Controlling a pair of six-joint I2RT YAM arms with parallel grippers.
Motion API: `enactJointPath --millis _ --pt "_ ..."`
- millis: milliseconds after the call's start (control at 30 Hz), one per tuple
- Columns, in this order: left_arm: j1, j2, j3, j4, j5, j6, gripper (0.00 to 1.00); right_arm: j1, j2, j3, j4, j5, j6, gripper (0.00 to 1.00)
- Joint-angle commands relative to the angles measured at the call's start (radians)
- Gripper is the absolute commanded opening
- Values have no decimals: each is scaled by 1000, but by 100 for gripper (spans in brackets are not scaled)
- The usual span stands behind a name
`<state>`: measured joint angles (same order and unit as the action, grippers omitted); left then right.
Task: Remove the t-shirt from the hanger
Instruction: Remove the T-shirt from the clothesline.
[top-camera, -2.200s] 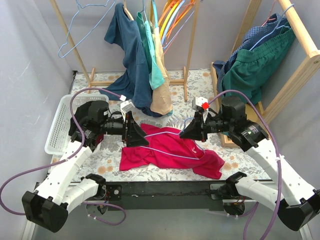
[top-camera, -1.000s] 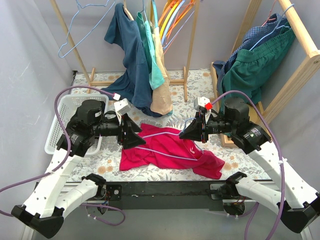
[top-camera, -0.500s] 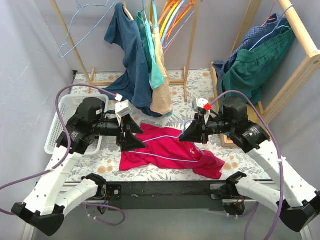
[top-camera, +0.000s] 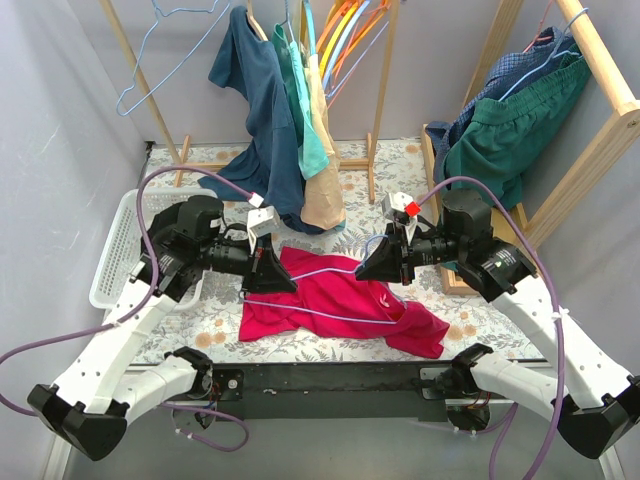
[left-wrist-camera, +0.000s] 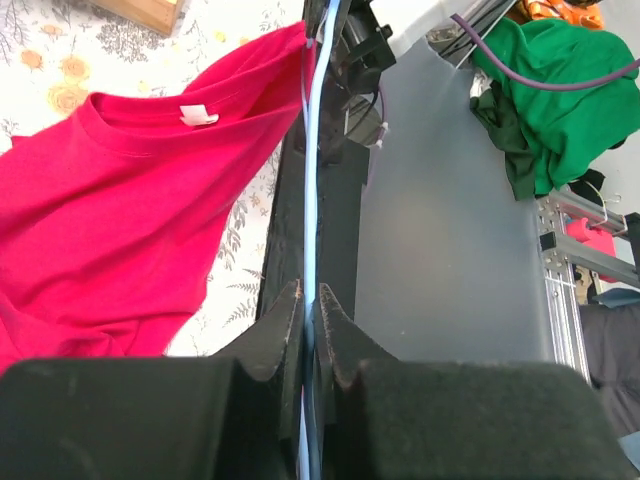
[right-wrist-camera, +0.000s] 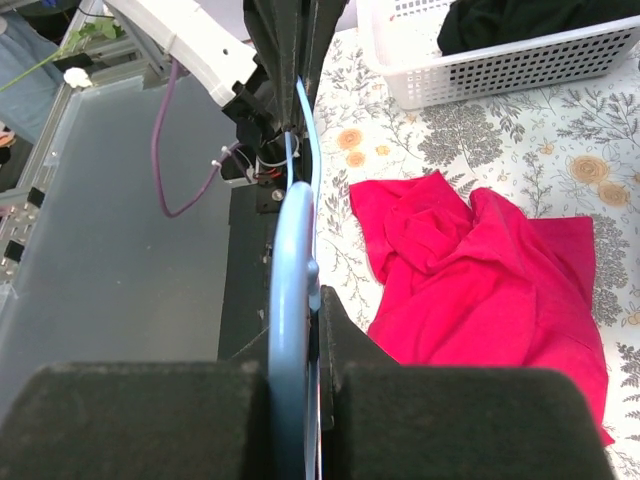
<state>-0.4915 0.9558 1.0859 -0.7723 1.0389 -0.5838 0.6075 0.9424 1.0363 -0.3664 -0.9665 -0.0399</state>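
The red t-shirt (top-camera: 330, 305) lies crumpled mid-worktop (top-camera: 200, 320). High over it, the left end effector (left-wrist-camera: 310, 295) and right end effector (right-wrist-camera: 305, 290) face each other — both clenched on the pale blue hanger (left-wrist-camera: 312, 200), forearms reaching inward.

Crimson-pink t-shirt (top-camera: 330, 300) with a white neck label sits at centre on a white bench (top-camera: 215, 315) printed with orange and grey flowers. The hanger (left-wrist-camera: 312, 150) is pale blue. The basket (top-camera: 115, 250) at nine o'clock is white. At twelve o'clock are a navy shirt (top-camera: 262, 120), a teal garment (top-camera: 305, 110) and a tan garment (top-camera: 322, 195); at two o'clock, a dark green garment (top-camera: 505, 135). The cables (top-camera: 190, 170) are purple.
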Motion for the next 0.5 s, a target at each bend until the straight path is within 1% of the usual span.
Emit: enactJointPath --millis 0,100,133,167,200,233,267,333,367,467 --pt "-15 -29 9 10 -62 9 0 9 -11 39 47 -12 18 1" --pt "-18 -90 28 19 -147 -8 0 9 -17 33 46 40 20 1" --pt "-16 -109 35 18 -190 -13 0 11 -22 25 50 57 26 10" --pt "-16 -123 48 12 -216 -19 0 11 -24 22 53 69 28 23" --pt "-16 -153 72 -4 -241 -22 0 9 -30 21 57 99 28 42" --pt "-16 -169 86 -11 -269 -28 0 12 -34 18 58 116 28 65" --pt "-16 -183 98 -22 -328 -34 0 11 -39 15 57 138 26 70" --pt "-16 -228 140 -50 -390 -42 0 11 -59 10 61 216 26 87" --pt "-16 -244 153 -59 -433 -42 0 9 -66 7 63 245 26 88" --pt "-16 -282 212 -116 -493 -44 0 11 -88 -1 66 346 23 90"
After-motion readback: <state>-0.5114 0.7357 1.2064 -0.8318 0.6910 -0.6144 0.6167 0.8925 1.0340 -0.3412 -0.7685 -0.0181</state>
